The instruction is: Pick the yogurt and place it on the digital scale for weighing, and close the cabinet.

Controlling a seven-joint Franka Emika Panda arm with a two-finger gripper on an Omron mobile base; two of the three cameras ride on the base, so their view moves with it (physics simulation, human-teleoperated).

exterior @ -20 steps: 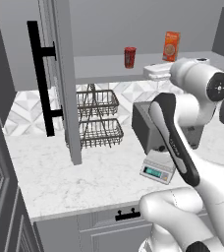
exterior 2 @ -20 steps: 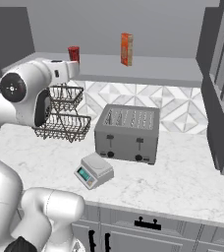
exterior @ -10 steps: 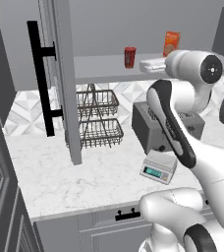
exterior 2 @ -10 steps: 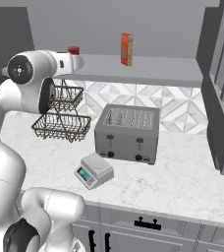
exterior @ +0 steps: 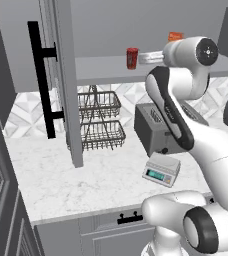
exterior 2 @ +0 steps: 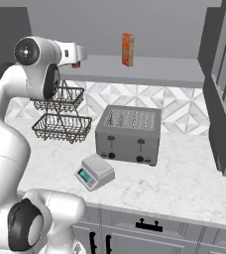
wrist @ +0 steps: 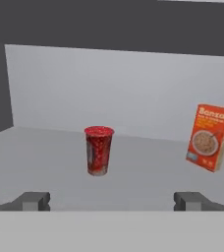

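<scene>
My pincer [wrist: 112,201] spread wide, lined up short of the yogurt [wrist: 98,150] upright on the cabinet shelf [wrist: 148,172]; reach off-centre and a fingertip tips it over.

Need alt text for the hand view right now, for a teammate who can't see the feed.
A red yogurt stands upright on the grey cabinet shelf, straight ahead of the open claw, not yet between its fingertips. An orange box stands farther right, near the back wall.
</scene>
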